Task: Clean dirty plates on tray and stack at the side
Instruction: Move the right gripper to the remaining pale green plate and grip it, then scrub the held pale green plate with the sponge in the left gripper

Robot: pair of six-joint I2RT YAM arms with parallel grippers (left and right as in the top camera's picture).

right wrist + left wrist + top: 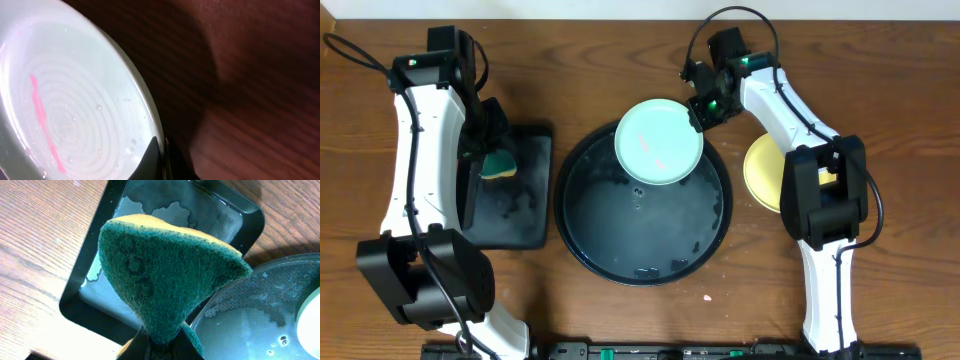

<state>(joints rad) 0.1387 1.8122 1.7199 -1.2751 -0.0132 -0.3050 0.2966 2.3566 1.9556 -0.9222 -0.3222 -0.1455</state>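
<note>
A pale mint-green plate [658,141] with a pink streak is held by its right rim above the back of the large round black tray [582,225]. My right gripper [704,112] is shut on that rim; the right wrist view shows the plate [65,115] and its rim pinched between my fingers [162,162]. A pale yellow plate [763,172] lies on the table right of the tray, partly hidden by my right arm. My left gripper [492,148] is shut on a green and yellow sponge [501,165], which fills the left wrist view [160,275]. Only two plates show.
A smaller rectangular black tray [525,215] with a film of water lies left of the round tray, under the sponge; it shows in the left wrist view [100,280]. The round tray is wet with suds [250,305].
</note>
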